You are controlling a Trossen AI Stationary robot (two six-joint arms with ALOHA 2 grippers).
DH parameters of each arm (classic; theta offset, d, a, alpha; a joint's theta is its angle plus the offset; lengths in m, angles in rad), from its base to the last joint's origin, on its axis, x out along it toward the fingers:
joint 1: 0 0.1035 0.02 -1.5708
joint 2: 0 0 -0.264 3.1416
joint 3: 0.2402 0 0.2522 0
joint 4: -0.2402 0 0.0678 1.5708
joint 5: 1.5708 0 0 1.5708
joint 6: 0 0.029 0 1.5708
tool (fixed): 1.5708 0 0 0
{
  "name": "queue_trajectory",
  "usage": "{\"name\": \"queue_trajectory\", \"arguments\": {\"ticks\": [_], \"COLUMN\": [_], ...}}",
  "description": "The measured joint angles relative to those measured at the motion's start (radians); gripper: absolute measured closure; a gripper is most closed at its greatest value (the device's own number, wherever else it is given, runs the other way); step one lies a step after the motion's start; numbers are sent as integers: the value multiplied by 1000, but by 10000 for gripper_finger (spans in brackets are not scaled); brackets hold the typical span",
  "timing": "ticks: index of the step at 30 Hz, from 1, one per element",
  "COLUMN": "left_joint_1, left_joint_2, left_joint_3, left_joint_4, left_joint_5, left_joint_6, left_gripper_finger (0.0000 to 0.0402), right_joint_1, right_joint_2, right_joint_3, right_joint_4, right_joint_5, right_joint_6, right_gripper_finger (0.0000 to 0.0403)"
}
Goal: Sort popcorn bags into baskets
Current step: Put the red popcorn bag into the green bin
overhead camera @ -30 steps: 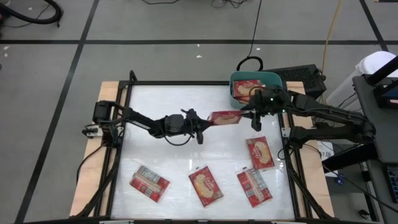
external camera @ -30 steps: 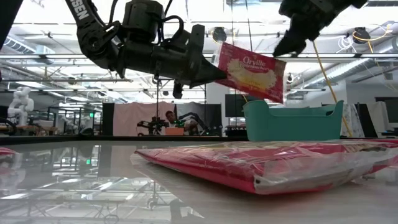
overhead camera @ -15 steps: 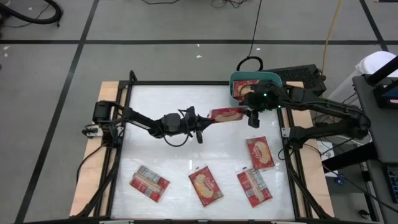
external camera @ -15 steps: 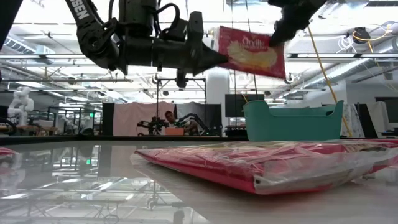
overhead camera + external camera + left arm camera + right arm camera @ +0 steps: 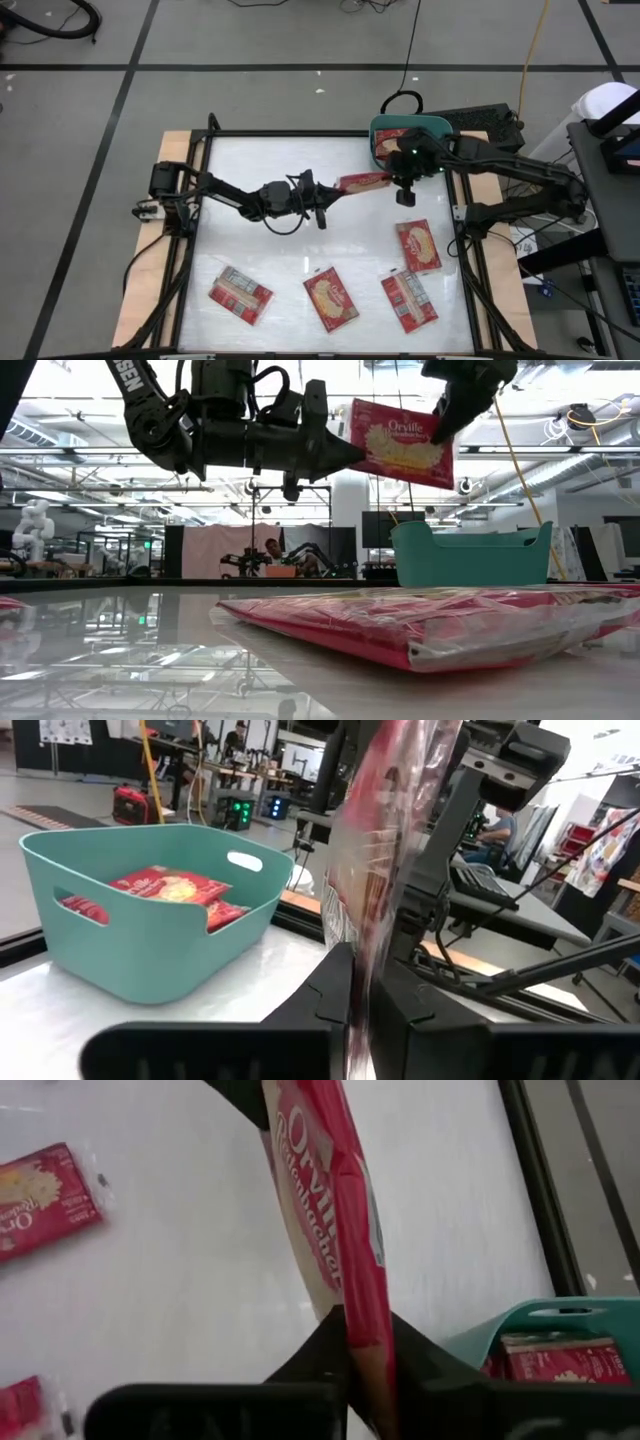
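Flat red popcorn packet (image 5: 362, 183) is pinched between left gripper (image 5: 331, 196) and right gripper (image 5: 398, 182), both clamped on it; filled teal plastic tub (image 5: 150, 920) is shown by wrist views.

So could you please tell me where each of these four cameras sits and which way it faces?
High view: overhead, straight down; both arms, held popcorn bag.
Low view: table height, level across; both arms overhead, same bag, basket.
Left wrist view: past the left gripper to the basket.
Right wrist view: past the right gripper down at the table.
All four show the held bag.
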Motion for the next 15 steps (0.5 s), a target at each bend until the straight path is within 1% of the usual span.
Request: {"name": "queue_trajectory", "arguments": {"ticks": [3,5,8,10,12,15], "left_joint_1": [-1,-1,-1,-1,0,0], "left_joint_2": [0,0,0,0,0,0], "left_joint_3": [0,0,0,0,0,0], "left_joint_4": [1,3,4,3,-13,-54], "left_joint_5": [0,0,-1,-14,-29,-37], "left_joint_6": [11,31,29,8,-15,-36], "left_gripper_finger": [363,343,300,268,238,203], "right_joint_1": [0,-1,-11,-27,-54,-115], "right_joint_2": [-1,-1,-1,-2,-1,-1], "right_joint_3": [25,37,59,70,80,94], "right_joint_4": [-44,-63,-105,-141,-176,-215], "right_joint_5": [3,6,13,50,88,95], "right_joint_6": [-8,-11,-12,-15,-26,-53], "right_gripper_finger": [394,389,386,387,390,391]}}
